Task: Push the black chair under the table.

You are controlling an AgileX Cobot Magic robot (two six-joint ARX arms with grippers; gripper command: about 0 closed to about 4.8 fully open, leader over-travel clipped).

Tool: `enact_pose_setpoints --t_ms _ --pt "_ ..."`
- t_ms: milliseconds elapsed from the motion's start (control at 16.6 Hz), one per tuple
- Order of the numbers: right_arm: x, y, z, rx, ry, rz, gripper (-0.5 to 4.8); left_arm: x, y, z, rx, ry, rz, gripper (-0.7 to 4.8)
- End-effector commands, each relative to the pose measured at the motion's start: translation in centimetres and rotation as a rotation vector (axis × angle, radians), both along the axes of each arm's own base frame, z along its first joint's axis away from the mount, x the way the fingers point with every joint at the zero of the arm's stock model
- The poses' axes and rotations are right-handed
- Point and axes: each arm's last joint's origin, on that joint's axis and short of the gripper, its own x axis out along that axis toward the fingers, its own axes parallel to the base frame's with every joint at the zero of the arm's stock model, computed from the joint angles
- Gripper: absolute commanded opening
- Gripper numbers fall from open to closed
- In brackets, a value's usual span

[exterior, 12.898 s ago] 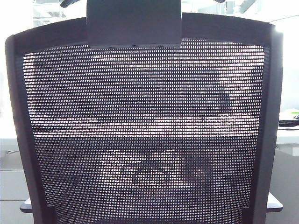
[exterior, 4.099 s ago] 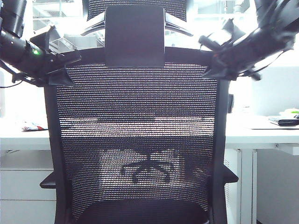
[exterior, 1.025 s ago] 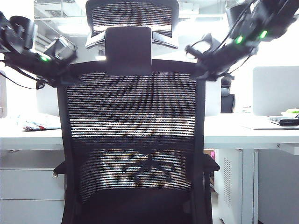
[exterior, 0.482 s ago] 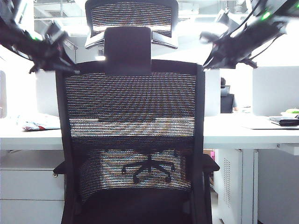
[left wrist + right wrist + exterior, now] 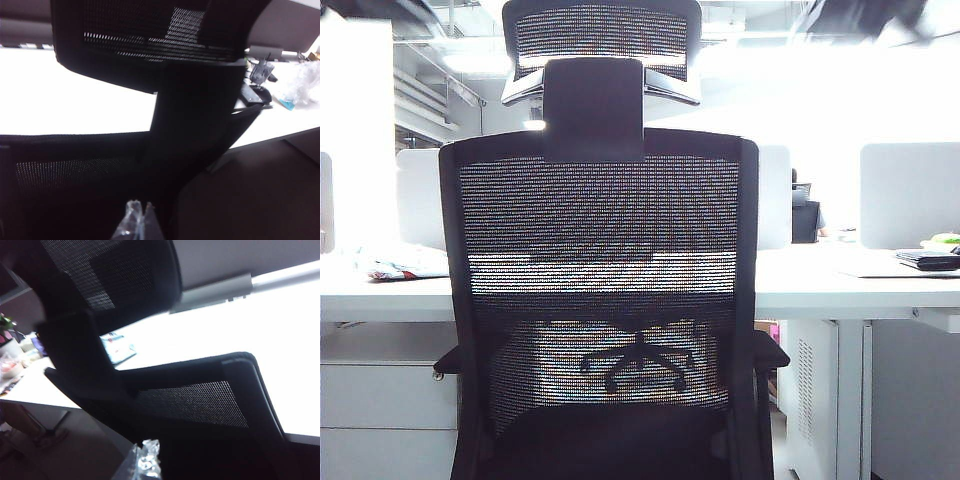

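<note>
Exterior view: black chair fills centre frame, its back toward the camera, against the white bench behind. Left gripper and right gripper each sit just off the chair back, fingertips together, clenched on nothing

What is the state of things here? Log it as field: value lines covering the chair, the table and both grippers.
chair: black chair upright, its mesh back facing the exterior camera, close up against the table
table: table, white top showing either side of the chair and through its mesh
left gripper: left gripper behind the chair's back, off it; fingertips together, holding nothing
right gripper: right gripper behind the chair's back, off it; fingertips together, holding nothing
contact: neither gripper touches the chair
</note>
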Motion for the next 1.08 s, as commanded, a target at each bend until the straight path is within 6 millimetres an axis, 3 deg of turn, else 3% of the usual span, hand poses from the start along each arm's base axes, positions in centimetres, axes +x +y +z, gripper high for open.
enact_pose_setpoints --t_ms 60,241,482,784,1025,1085 --pt "-4.1 -0.9 2.9 0.002 -0.044 0.001 -0.06 -6.1 -0.1 1.6 0.010 -0.068 0.096 -0.06" --pt "-8.6 -2.0 4.5 0.000 -0.116 -0.050 -0.06 -12.2 -0.3 1.9 0.010 -0.165 0.129 -0.06" --pt "-13.8 -3.5 3.2 0.016 -0.179 -0.161 -0.05 -20.2 -0.4 1.1 0.011 -0.314 0.218 -0.06" --pt "-17.0 -4.3 1.6 0.026 -0.209 -0.164 -0.05 -25.8 -0.5 -2.6 -0.061 -0.358 0.261 -0.06" --pt "-18.3 -4.6 0.9 0.009 -0.155 -0.163 -0.05 -28.8 -0.5 -4.3 -0.069 -0.415 0.325 -0.06" --pt "-18.4 -4.6 0.8 0.005 -0.139 -0.159 -0.05 -28.8 -0.5 -4.3 -0.067 -0.406 0.325 -0.06"
